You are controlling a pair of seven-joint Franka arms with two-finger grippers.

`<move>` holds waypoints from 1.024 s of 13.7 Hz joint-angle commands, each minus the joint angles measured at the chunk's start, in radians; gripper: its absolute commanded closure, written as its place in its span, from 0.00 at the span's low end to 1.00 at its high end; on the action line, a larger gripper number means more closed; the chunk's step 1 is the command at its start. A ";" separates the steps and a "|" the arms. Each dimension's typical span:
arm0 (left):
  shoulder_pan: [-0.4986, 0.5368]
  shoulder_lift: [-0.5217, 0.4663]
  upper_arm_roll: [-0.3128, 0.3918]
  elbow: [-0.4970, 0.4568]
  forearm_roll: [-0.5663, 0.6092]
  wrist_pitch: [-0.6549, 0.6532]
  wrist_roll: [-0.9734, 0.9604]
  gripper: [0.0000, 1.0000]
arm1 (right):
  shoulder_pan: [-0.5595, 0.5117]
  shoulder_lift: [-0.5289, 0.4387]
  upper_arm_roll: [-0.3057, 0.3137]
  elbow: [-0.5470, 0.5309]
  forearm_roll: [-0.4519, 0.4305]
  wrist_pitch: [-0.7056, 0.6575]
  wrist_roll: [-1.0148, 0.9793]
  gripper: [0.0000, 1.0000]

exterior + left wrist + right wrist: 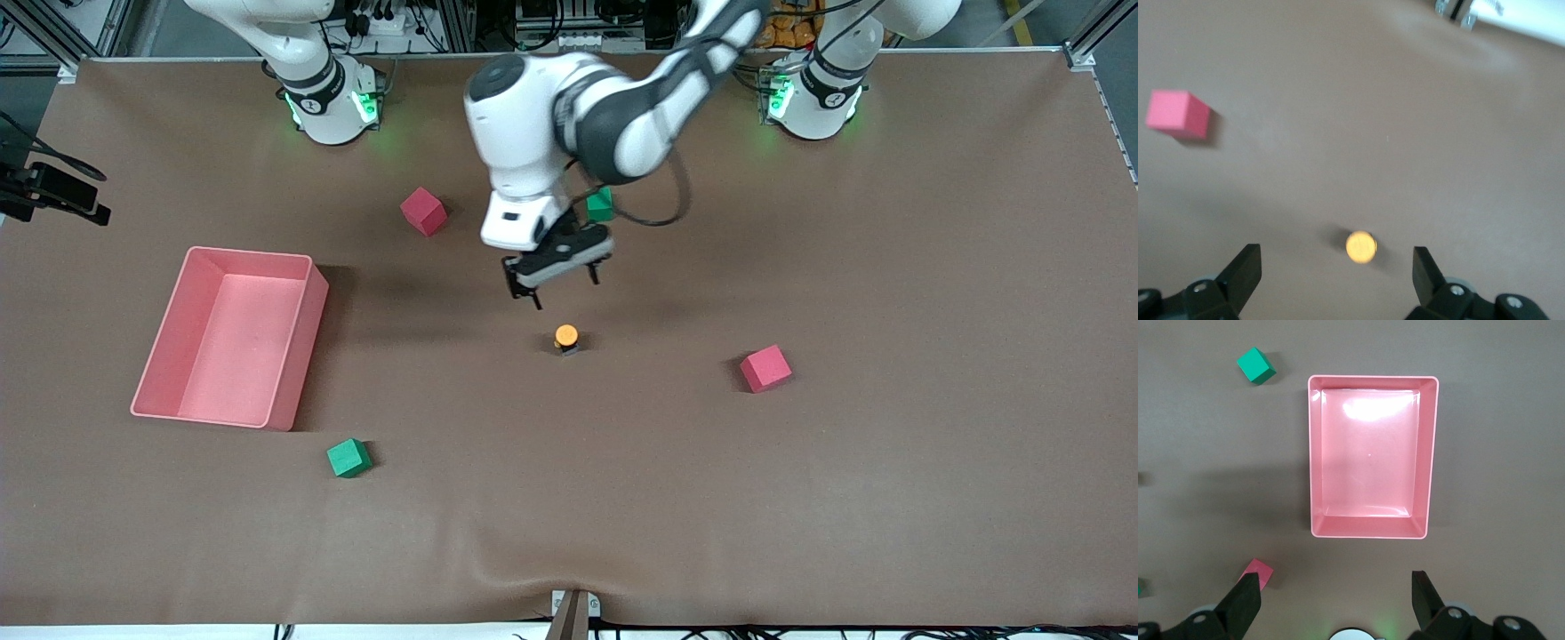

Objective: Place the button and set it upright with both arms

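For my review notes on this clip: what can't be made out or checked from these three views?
- Right gripper: partly outside the front view; only its open fingertips show in the right wrist view, above the pink bin.
- Green cube: partly hidden by the left arm in the front view.
- Button: its black body is too small in the front view; the left wrist view shows just the blurred orange cap below the open left gripper.
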 commanded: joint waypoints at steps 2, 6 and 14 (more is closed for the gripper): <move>0.200 -0.150 -0.012 -0.038 -0.156 -0.098 0.299 0.00 | 0.002 -0.001 0.000 0.012 -0.001 -0.019 0.016 0.00; 0.380 -0.221 -0.016 -0.036 -0.246 -0.269 0.499 0.00 | 0.004 -0.003 0.003 0.014 -0.001 -0.045 0.017 0.00; 0.664 -0.391 -0.019 -0.054 -0.330 -0.465 0.853 0.00 | 0.002 -0.003 0.003 0.014 0.000 -0.042 0.017 0.00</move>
